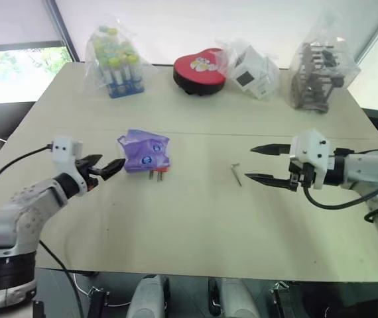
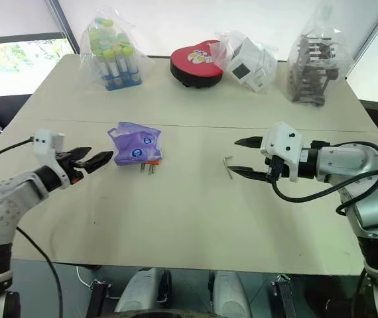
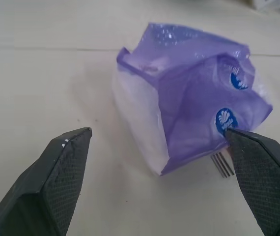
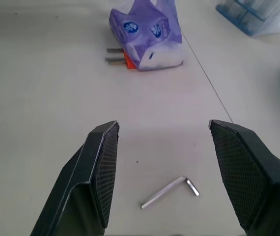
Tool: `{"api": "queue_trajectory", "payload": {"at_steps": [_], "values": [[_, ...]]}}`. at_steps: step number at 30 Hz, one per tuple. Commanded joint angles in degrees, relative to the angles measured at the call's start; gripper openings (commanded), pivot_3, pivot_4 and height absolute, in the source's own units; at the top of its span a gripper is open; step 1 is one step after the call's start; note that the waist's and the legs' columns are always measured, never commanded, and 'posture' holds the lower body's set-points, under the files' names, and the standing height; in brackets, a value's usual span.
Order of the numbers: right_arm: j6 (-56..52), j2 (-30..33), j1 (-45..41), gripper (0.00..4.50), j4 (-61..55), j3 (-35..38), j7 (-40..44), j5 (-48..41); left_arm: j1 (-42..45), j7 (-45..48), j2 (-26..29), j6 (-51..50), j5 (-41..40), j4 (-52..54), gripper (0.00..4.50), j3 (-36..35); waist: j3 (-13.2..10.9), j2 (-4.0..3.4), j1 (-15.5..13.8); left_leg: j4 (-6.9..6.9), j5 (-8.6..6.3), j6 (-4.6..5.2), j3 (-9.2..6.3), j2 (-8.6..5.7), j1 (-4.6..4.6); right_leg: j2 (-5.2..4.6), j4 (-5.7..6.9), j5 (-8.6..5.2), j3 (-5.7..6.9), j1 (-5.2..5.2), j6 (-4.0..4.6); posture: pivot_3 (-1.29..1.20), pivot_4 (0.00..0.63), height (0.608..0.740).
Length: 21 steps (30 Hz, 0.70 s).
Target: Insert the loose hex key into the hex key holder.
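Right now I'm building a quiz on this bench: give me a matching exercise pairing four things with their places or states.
Things:
1. thin L-shaped metal hex key
2. orange-red plastic hex key holder
3. left gripper
4. red heart-shaped tin

Places or states:
A. at the table's far edge
B. lying bare on the table before the open right gripper
C. open, beside the purple plastic bag
D. partly under the purple bag

Pairs: 1-B, 2-D, 3-C, 4-A
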<state>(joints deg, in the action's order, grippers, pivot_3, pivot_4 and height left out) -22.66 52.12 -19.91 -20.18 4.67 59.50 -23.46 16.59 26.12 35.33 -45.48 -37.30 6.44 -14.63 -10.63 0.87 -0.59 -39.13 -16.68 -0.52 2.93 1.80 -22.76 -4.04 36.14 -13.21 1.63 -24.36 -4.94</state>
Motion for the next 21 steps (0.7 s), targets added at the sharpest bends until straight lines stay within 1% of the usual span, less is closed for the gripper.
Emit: {"api": "queue_trajectory", "payload": {"at_steps": [1, 6, 7, 9, 13, 14, 16, 17, 20, 21], "values": [[-0.82, -0.21, -0.69, 3.02, -2.5, 1.11, -1.18, -0.9, 3.79, 1.33, -1.05, 4.22, 4.26, -5.38, 4.45, 2.57, 0.0, 0.0, -0.1, 0.0, 0.0, 0.0, 0.01, 0.0, 0.0, 0.0, 0.0, 0.0, 0.0, 0.0, 0.0, 0.0, 0.15, 0.74], [-2.01, -0.17, -0.57, 3.02, -3.91, 1.57, -2.36, -1.08, 8.63, 2.25, -3.84, 9.4, 9.2, -14.71, 4.45, 5.33, 0.0, 0.0, -0.11, -0.01, 0.0, 0.0, 0.04, -0.01, -0.02, 0.0, -0.01, 0.02, 0.0, 0.0, -0.03, 0.0, 0.15, 0.74], [-2.23, -0.19, -0.51, 3.02, -4.18, 1.68, -2.63, -1.11, 9.55, 2.17, -4.48, 10.17, 9.9, -16.34, 4.23, 5.46, 0.0, 0.0, -0.11, -0.01, 0.0, 0.0, 0.04, -0.01, -0.03, 0.0, -0.01, 0.02, 0.01, 0.0, -0.03, 0.0, 0.15, 0.74], [-2.53, -0.11, -0.32, 3.02, -4.63, 1.84, -2.95, -1.2, 10.87, 2.4, -5.54, 11.52, 11.09, -18.58, 3.65, 5.57, 0.0, 0.01, -0.11, -0.01, 0.0, 0.0, 0.05, -0.01, -0.04, 0.0, -0.01, 0.03, 0.03, 0.0, -0.04, 0.0, 0.15, 0.74], [-3.09, 0.03, -0.18, 3.02, -5.23, 2.07, -3.51, -1.43, 11.87, 3.4, -6.92, 12.75, 12.05, -20.33, 1.7, 5.37, 0.0, 0.01, -0.07, -0.02, 0.0, 0.0, 0.05, -0.01, -0.05, 0.0, 0.0, 0.04, 0.03, 0.0, -0.05, 0.0, 0.15, 0.74], [-3.17, 0.0, -0.22, 3.02, -5.3, 1.99, -3.62, -1.4, 11.88, 3.4, -7.18, 12.72, 12.12, -20.37, 1.28, 5.19, 0.01, 0.01, -0.04, -0.02, 0.0, 0.0, 0.04, -0.01, -0.04, 0.0, 0.0, 0.04, 0.03, 0.0, -0.06, 0.0, 0.15, 0.74], [-3.33, -0.06, -0.21, 3.02, -5.49, 1.89, -3.76, -1.44, 11.7, 3.1, -7.74, 12.08, 11.84, -19.9, 0.19, 4.51, 0.01, 0.01, -0.05, -0.02, 0.0, 0.0, 0.03, 0.0, -0.03, 0.0, 0.01, 0.04, 0.03, 0.0, -0.06, 0.0, 0.15, 0.74], [-3.42, -0.15, -0.31, 3.02, -5.55, 1.7, -3.85, -1.45, 11.63, 2.78, -7.91, 11.69, 11.62, -19.6, 0.03, 4.11, 0.01, 0.0, -0.07, -0.02, 0.0, 0.0, 0.03, 0.0, -0.03, 0.0, 0.01, 0.04, 0.03, 0.0, -0.06, 0.0, 0.15, 0.74], [-3.4, -0.38, -0.59, 3.02, -5.49, 1.22, -3.92, -1.49, 11.78, -0.71, -8.63, 10.91, 10.73, -18.32, 0.03, 0.74, 0.01, 0.01, -0.08, -0.02, 0.0, 0.0, 0.01, 0.0, -0.03, -0.01, 0.01, 0.04, 0.02, 0.0, -0.06, 0.0, 0.15, 0.74], [-3.31, -0.55, -0.88, 3.02, -5.32, 0.91, -3.93, -1.43, 12.4, -4.13, -9.05, 11.51, 10.59, -18.34, 0.03, -1.98, 0.0, 0.01, -0.06, -0.02, 0.0, 0.0, -0.02, 0.0, -0.04, -0.01, 0.01, 0.04, 0.02, 0.0, -0.06, 0.0, 0.15, 0.74]]}}
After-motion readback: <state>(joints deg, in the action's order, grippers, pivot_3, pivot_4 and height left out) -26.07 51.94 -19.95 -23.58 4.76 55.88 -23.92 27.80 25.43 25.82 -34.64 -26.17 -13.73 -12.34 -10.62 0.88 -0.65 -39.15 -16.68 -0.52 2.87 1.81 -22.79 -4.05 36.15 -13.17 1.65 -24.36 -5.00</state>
